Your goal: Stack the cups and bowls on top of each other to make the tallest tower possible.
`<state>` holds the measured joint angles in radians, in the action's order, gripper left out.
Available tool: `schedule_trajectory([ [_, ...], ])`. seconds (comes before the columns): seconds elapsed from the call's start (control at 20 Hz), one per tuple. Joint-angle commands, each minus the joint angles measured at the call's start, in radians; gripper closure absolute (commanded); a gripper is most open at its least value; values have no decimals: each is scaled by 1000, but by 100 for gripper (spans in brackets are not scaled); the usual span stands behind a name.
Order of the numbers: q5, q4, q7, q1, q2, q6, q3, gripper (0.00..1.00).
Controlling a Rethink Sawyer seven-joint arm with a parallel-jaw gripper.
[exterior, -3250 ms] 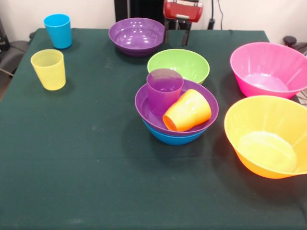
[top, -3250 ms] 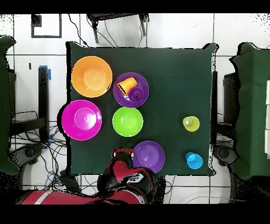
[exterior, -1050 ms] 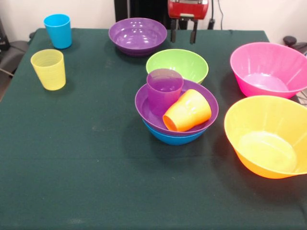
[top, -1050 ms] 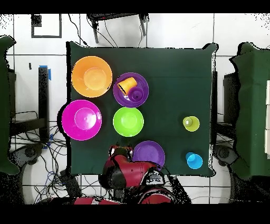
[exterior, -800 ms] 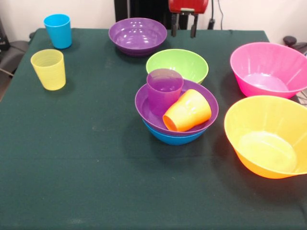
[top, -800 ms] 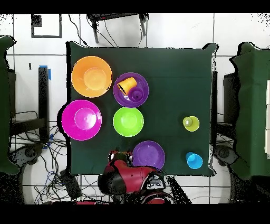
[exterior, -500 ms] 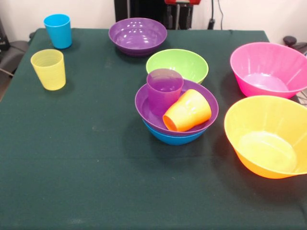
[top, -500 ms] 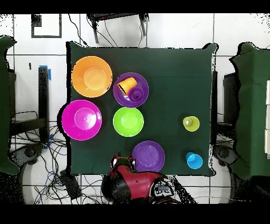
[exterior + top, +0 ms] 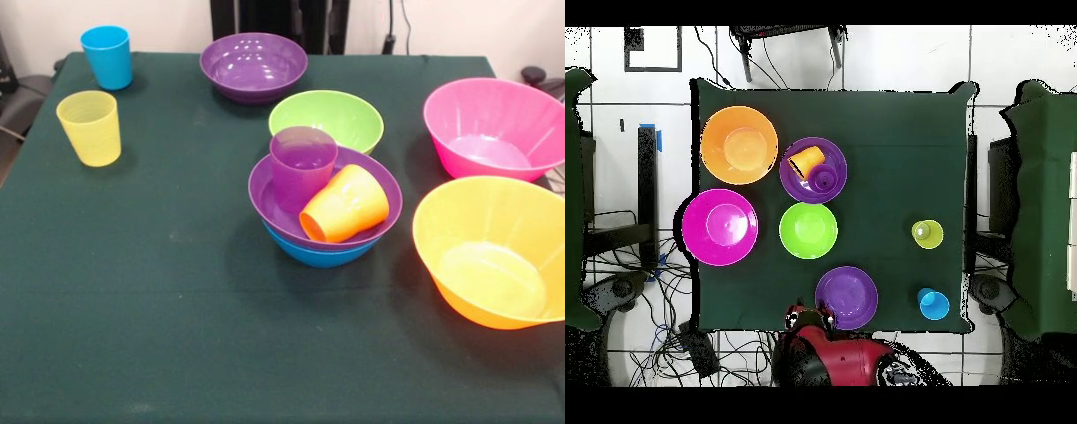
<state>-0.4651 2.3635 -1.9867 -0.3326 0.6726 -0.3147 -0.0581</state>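
- Green cloth covers the table [image 9: 132, 291], and every piece sits on it in plain sight.
- The tower [image 9: 325, 216] stands near the middle: a blue bowl [image 9: 322, 256] at the bottom with a purple bowl [image 9: 265, 190] nested in it.
- Inside that purple bowl, a purple cup [image 9: 302, 166] stands upright, mouth up.
- An orange cup [image 9: 344, 205] lies on its side just beside it, leaning on the bowl's rim with its base toward the camera.
- Just behind the tower in the front view sits the green bowl [image 9: 327, 119], close to the stack; whether they touch I can't tell.
- Further back is a second purple bowl [image 9: 253, 66], alone and upright near the table's far edge.
- Off to the right in the front view, the pink bowl [image 9: 490, 128] and the orange bowl [image 9: 490, 252] sit one behind the other, rims close together.
- On the other side, well apart from the tower, the yellow cup [image 9: 89, 128] and the blue cup [image 9: 107, 56] stand upright and separate.
- The arm [image 9: 835, 362] shows mainly in the overhead view, red and black, at the table's edge beside the lone purple bowl.
- The gripper [image 9: 808, 318] peeks out there, over the table's edge; open or closed, I can't tell.
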Motion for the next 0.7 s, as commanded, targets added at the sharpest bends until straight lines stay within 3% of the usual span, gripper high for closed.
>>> schedule_trajectory([
  [0.05, -114, -11, -92, -99, -43, 28, 146, 0],
  [0.3, -161, -58, -69, -148, -77, 38, 136, 0],
  [0.55, -151, -102, -69, -112, -103, 24, 109, 0],
  [0.7, -176, -117, -65, -138, -118, 21, 138, 0],
])
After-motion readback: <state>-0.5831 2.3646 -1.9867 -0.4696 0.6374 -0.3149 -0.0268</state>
